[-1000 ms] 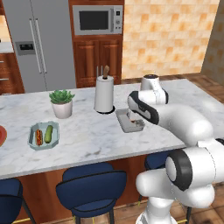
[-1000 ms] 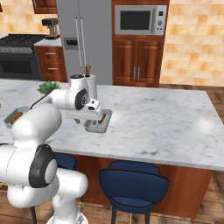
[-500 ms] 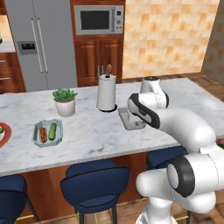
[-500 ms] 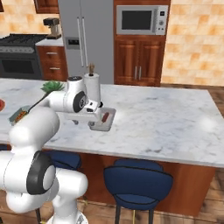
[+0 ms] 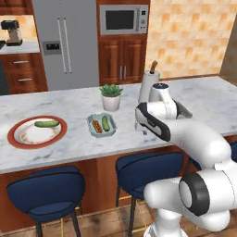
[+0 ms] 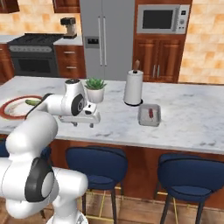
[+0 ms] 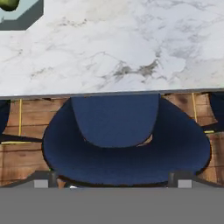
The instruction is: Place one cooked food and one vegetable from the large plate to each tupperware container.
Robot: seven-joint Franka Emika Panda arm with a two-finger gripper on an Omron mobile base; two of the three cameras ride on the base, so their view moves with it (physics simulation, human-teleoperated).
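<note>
The red-rimmed large plate [image 5: 18, 140] [image 6: 9, 112] lies at the counter's left with one green cucumber [image 5: 46, 123] [image 6: 32, 102] on it. The teal tupperware [image 5: 101, 132] [image 7: 22, 16] holds a bun sausage [image 5: 96, 126] and a cucumber [image 5: 106, 122] [image 7: 8, 3]. The grey tupperware [image 6: 149, 120] holds a plain sausage [image 6: 150, 113]. My gripper [image 5: 141, 131] [image 6: 82, 124] [image 7: 111, 181] hangs open and empty over the counter's front edge, just right of the teal tub. Its fingertips [image 7: 41, 179] stand wide apart.
A potted plant [image 5: 111, 96] [image 6: 95, 89] and a paper towel roll [image 5: 149, 85] [image 6: 133, 87] stand at the back of the marble counter [image 5: 74, 148]. Blue stools [image 7: 124, 144] [image 5: 46, 190] line the counter's front below my hand.
The base has driven left, so the whole scene shifted right in both views. My hand has left the grey tub and now hangs near the teal tub, empty.
</note>
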